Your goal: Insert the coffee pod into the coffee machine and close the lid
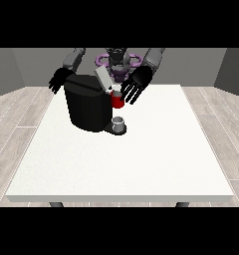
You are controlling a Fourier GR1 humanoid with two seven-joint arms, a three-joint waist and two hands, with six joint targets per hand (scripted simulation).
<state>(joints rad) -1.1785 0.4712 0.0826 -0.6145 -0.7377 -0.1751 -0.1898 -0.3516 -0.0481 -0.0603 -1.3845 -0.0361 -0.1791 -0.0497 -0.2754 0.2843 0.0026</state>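
The black coffee machine [89, 104] stands on the white table [141, 159] at the back left of centre. Its grey lid [103, 77] is tilted up and open. A red thing at the machine [117, 101] sits at its front right. Below it, on the machine's base, stands a small grey thing [119, 122]. The hand at the view's right [136, 83] hovers just right of the red thing, fingers spread and pointing down, holding nothing. Behind the machine's left top corner, the hand at the view's left [58, 79] hangs with relaxed fingers.
The table stretches wide toward the camera and to the right of the machine. Its front edge [121, 198] runs near the bottom of the view. Wood floor surrounds the table.
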